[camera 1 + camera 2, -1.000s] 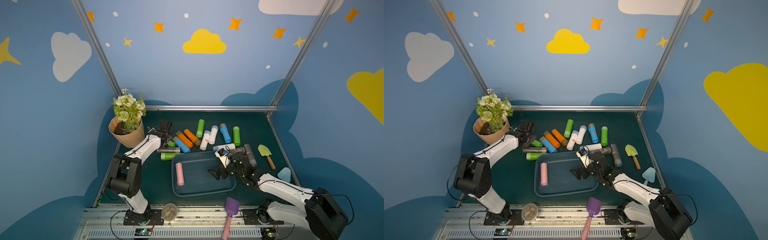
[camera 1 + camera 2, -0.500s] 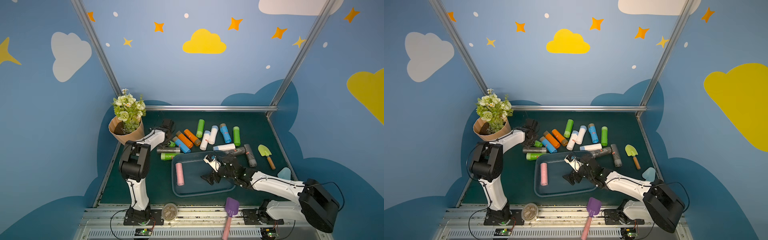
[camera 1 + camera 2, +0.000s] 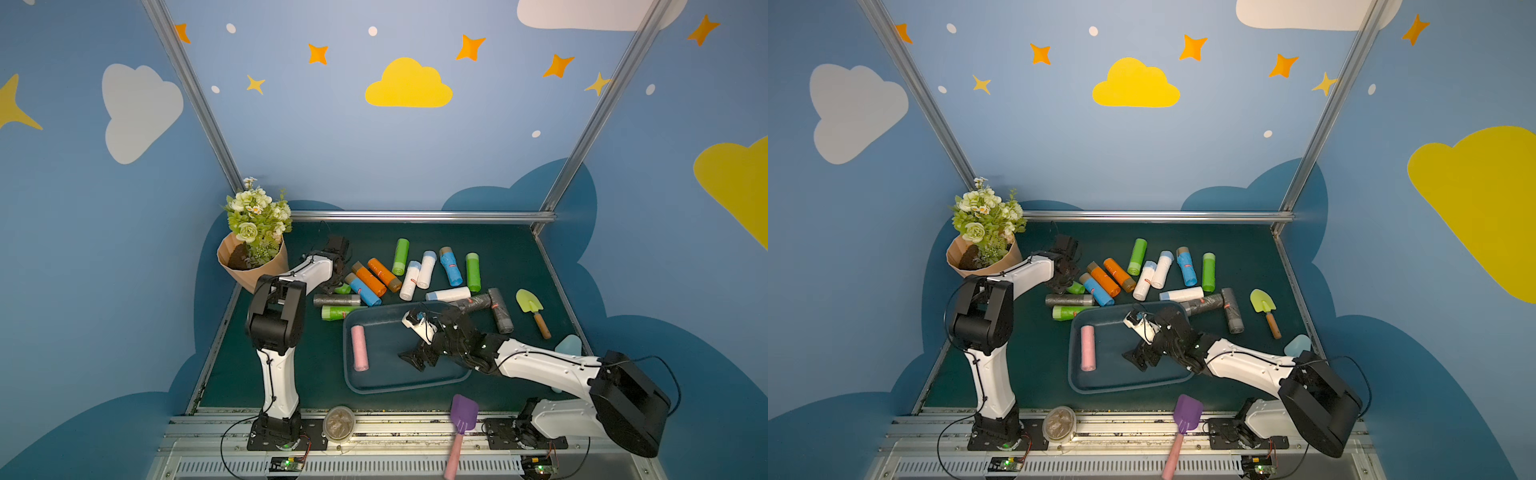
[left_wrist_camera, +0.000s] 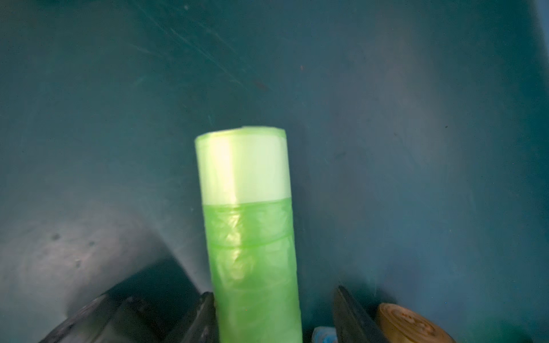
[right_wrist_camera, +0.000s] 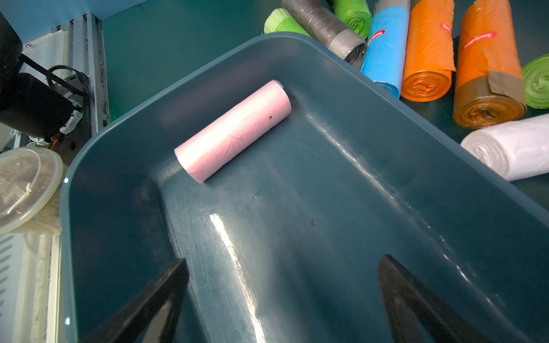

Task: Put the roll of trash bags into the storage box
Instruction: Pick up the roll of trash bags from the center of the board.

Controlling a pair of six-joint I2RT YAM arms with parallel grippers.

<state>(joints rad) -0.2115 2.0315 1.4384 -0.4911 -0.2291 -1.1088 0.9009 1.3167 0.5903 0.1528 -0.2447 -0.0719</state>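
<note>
Dark green matting covers the table [image 3: 415, 237], which is walled by blue panels [image 3: 374, 166] painted with clouds and stars. Near the left edge, beside the pot [image 3: 249, 272], the green roll [image 4: 249, 222] is straddled by the left gripper [image 4: 273, 297]. In the left wrist view one finger [image 4: 202, 314] is seen against the film and the other is parted from it by a gap, so the roll is not pinched. In both top views only a stub of that roll [image 3: 343, 289] is seen past the arm. It is a cylinder of crinkled film with a paler band at one end. The box [image 3: 386, 332], of glossy, scuffed plastic with rounded corners, is set by the front edge. A pink roll [image 3: 359, 348] is laid along its left wall. The right gripper [image 5: 282, 259] is held spread wide over the bare box floor. Red labels on the orange rolls [image 5: 427, 50] are shown only in the right wrist view.
</note>
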